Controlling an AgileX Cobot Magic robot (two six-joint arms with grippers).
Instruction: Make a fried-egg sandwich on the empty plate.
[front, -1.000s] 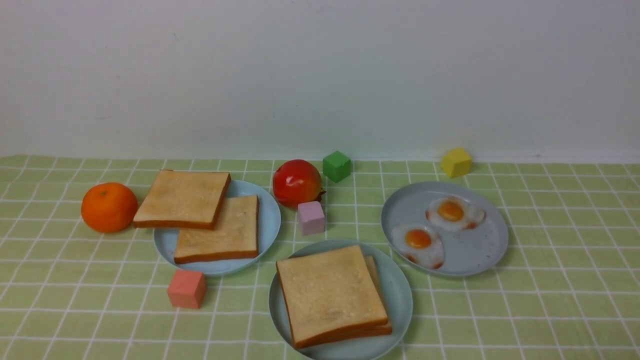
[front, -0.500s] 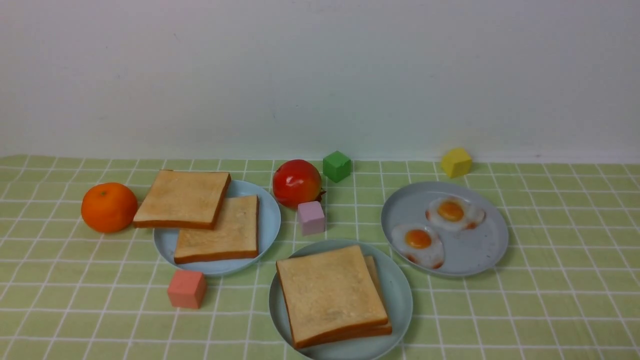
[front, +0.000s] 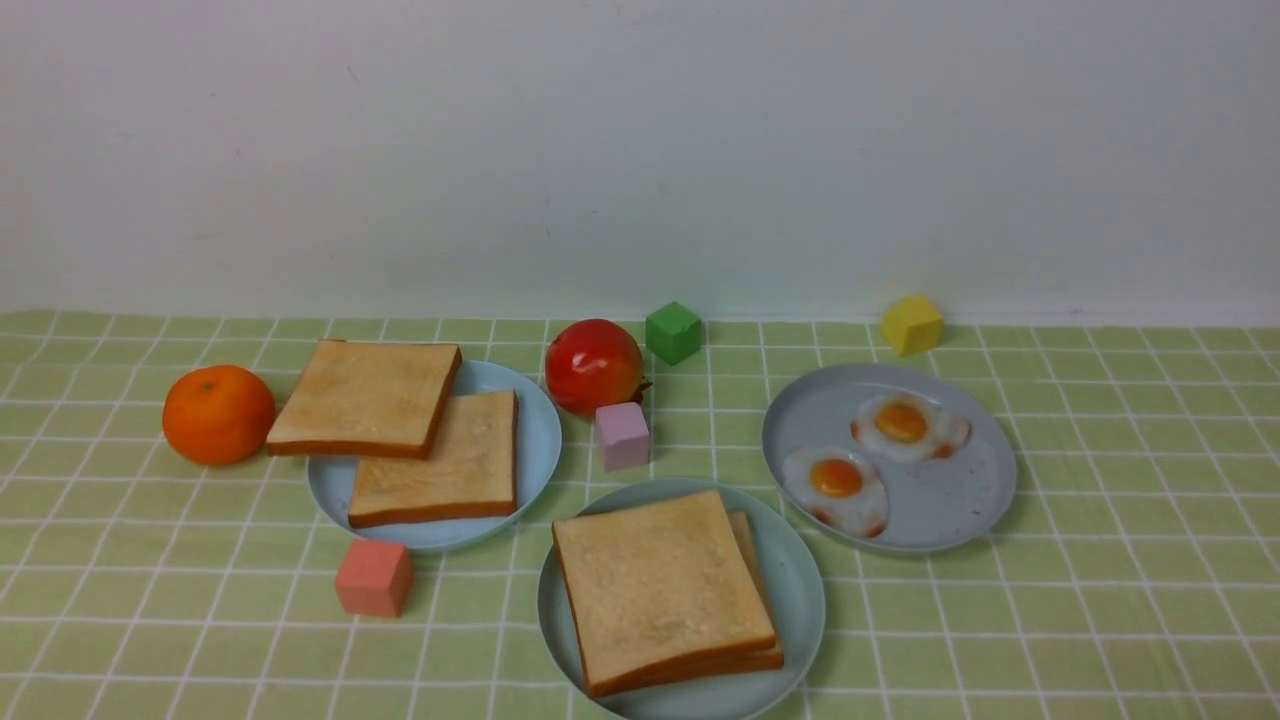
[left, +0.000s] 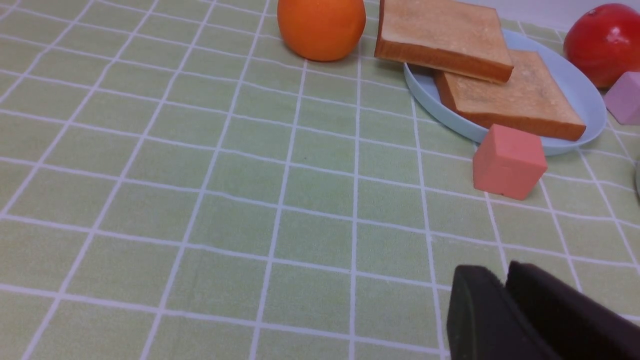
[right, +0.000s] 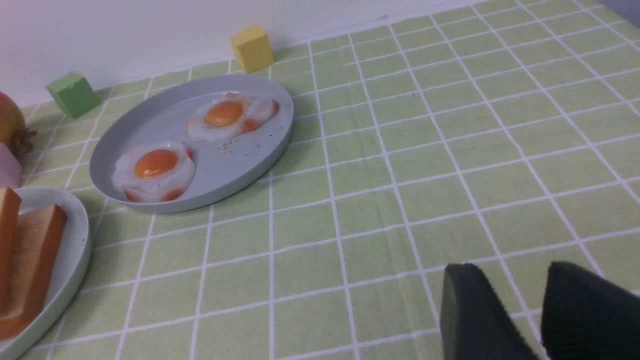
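The aqua-mint plate (front: 803, 585) sits front centre and bears two stacked toast slices, the top slice (front: 660, 585) covering a lower slice (front: 746, 532). No egg shows between them. The right wrist view catches this plate's rim (right: 75, 255) and the toast edges (right: 35, 247). Neither gripper appears in the front view. My left gripper (left: 502, 274) hangs over bare cloth near the salmon cube (left: 507, 160), fingers together, holding nothing. My right gripper (right: 512, 272) is open over bare cloth, apart from the egg plate (right: 250, 165).
A light blue plate (front: 535, 440) holds two other toast slices. On the grey-blue plate (front: 960, 500) lie two fried eggs (front: 836, 485). An orange (front: 218, 414), a red fruit (front: 593, 366) and green (front: 673, 332), yellow (front: 912, 324), lilac (front: 622, 435) and salmon (front: 372, 578) cubes stand around.
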